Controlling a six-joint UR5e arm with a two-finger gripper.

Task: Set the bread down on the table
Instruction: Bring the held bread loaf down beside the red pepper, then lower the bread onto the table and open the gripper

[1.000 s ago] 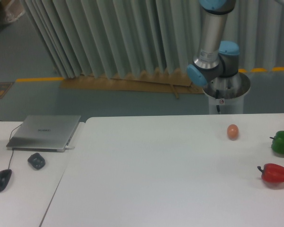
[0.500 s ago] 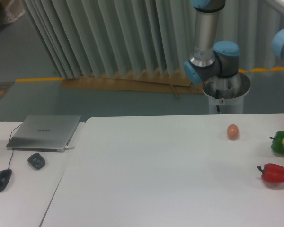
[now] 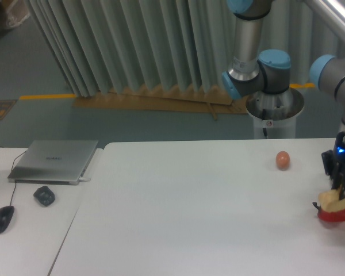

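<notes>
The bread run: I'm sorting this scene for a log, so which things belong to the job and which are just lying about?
Belongs to the job:
the bread, held in the gripper
the table

Just lying about:
red pepper, partly hidden behind the bread
egg-shaped ball
laptop, mouse and small dark object on the side desk

Silver tubular arm (image 3: 245,40) with light-blue joint caps, dark wrist showing a blue light.

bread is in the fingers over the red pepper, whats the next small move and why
Probably carry the bread left to bare table before lowering. The gripper holds it right above the red pepper near the right edge, so releasing here would likely drop it on the pepper.
</notes>
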